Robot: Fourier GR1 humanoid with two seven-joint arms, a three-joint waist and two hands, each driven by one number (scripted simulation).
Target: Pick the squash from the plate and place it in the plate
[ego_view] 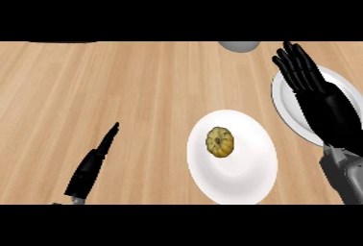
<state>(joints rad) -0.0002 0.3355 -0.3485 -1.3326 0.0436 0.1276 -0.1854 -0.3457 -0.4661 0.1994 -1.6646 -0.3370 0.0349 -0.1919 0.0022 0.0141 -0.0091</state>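
A small yellow-green ribbed squash [220,141] lies on a white plate [241,182] in the middle of the wooden counter. A second white plate [285,103] sits at the right edge, largely covered by my right hand [315,96]. That hand hovers over it with straight fingers pointing away, open and holding nothing, to the right of the squash. My left hand [96,161] shows edge-on at the lower left, fingers straight, far from both plates.
A grey rounded object [239,46] pokes in at the top edge, behind the plates. A dark strip [62,42] lies along the top left edge. Bare wood spans the left and centre of the counter.
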